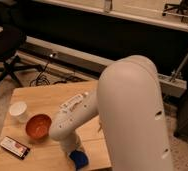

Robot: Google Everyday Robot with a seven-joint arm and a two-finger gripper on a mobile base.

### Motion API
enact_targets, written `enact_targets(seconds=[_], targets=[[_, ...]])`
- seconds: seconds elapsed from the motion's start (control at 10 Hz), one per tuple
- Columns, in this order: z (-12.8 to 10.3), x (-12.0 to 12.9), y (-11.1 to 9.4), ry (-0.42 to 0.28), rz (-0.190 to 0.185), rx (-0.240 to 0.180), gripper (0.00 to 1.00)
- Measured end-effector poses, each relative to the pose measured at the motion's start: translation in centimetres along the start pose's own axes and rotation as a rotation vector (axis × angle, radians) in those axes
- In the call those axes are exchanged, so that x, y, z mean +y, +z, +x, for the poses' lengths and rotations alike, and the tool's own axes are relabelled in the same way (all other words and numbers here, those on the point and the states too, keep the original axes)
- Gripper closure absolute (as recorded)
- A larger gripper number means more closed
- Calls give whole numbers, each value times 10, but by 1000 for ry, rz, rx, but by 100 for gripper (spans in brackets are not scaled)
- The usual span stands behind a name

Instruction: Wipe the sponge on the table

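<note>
The deep-blue sponge (79, 159) lies on the light wooden table (47, 95) near its front edge, right of the middle. My gripper (73, 150) reaches down onto the sponge from above, at the end of the white arm (74, 122), and the arm's bulk covers it. Only the lower part of the sponge shows beneath the arm.
On the table's left half stand an orange bowl (38, 126) and a white cup (18, 110), with a flat black-and-white packet (14, 147) at the front left corner. A white bottle (72, 103) pokes out behind the arm. An office chair (4, 55) is at the far left.
</note>
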Motion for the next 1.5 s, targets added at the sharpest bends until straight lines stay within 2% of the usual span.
enact_targets(seconds=[0.3,0.7,1.0,1.5], targets=[[-13,30,-14,-68,8,-25,46],[-32,48,-24,-112,40,-31,46],[-53,51,-31,-117,54,-40,46],[-81,39,-35,-93,59,-42,46]])
